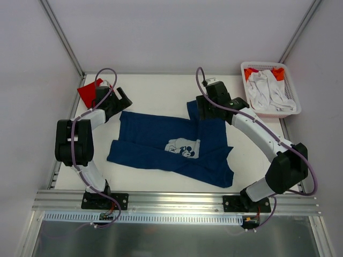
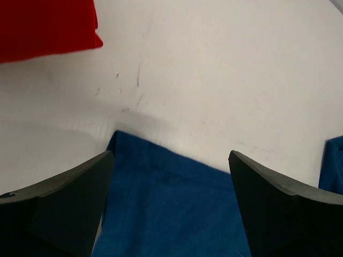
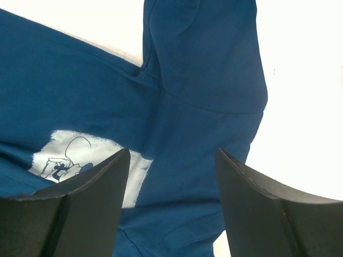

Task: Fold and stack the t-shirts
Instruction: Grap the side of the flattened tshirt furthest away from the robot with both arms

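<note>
A navy blue t-shirt (image 1: 161, 139) lies spread and partly folded across the middle of the table, its pale cartoon print (image 1: 183, 146) facing up. A red t-shirt (image 1: 87, 92) lies folded at the far left corner. My left gripper (image 1: 122, 103) hovers open over the navy shirt's far left corner. In the left wrist view that gripper (image 2: 170, 156) straddles the blue cloth (image 2: 171, 203), with the red shirt (image 2: 43, 27) at the top left. My right gripper (image 1: 205, 111) stands open over the shirt's far right sleeve area. In its wrist view that gripper (image 3: 172, 152) hangs above blue fabric (image 3: 203, 69) beside the print (image 3: 80, 155).
A white slatted basket (image 1: 262, 63) stands at the far right corner, holding crumpled white cloth (image 1: 270, 91) and some orange-red fabric. A metal rail runs along the near table edge by the arm bases. Pale walls enclose the table on three sides.
</note>
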Action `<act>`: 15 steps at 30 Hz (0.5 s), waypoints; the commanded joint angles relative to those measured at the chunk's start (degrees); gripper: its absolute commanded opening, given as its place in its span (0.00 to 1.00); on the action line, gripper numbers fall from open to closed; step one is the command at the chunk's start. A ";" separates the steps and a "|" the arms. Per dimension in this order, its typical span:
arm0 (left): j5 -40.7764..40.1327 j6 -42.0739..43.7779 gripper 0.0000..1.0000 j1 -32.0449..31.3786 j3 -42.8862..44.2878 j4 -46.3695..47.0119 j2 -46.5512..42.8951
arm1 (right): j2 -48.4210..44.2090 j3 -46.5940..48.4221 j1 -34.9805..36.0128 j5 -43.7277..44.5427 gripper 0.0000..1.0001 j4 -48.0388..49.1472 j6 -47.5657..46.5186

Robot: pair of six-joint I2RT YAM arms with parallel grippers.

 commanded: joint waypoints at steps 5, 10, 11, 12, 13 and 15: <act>-2.23 1.61 0.89 0.54 7.54 -4.44 4.73 | -1.51 3.01 -1.52 -3.92 0.68 1.58 -1.11; -3.72 2.05 0.88 0.55 10.61 -9.80 5.88 | -2.30 2.57 -1.87 -4.98 0.68 1.67 -0.76; -4.59 2.40 0.89 0.54 11.05 -10.85 5.97 | -2.65 2.39 -2.13 -5.15 0.68 1.75 -0.67; -4.95 2.49 0.89 0.63 11.67 -12.34 6.05 | -2.82 2.31 -2.22 -5.33 0.68 1.84 -0.59; -5.13 2.58 0.89 0.55 11.93 -12.88 6.14 | -3.00 2.13 -2.31 -5.50 0.68 2.02 -0.41; -4.87 2.75 0.88 0.63 12.98 -13.93 6.76 | -3.35 1.87 -2.48 -5.95 0.68 2.19 -0.15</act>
